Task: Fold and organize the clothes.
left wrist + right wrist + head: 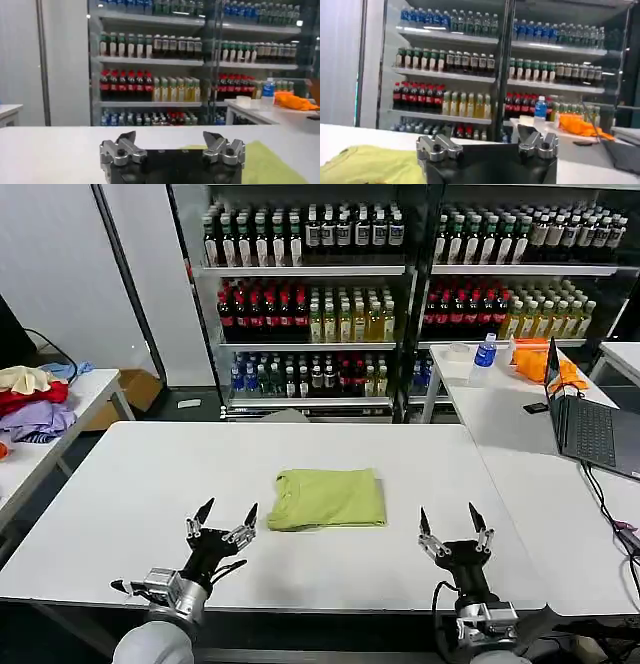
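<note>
T-shirt (328, 498) lies folded mid-counter (140, 494), between both claws. Left claw (222, 518) and right claw (454, 529) gape wide, empty, near the front edge. Risk: any regrasp drags a layer and undoes the fold.

Drinks shelving behind a white counter

Glass-fronted shelves (400, 294) of bottles line the back wall; the white counter (130, 484) spans the foreground, a side table (500, 399) at its right corner.

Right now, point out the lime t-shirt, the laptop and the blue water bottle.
lime t-shirt (328, 498), head view, middle of the folded cloth.
laptop (592, 432), head view, keyboard deck.
blue water bottle (485, 351), head view, its body.
</note>
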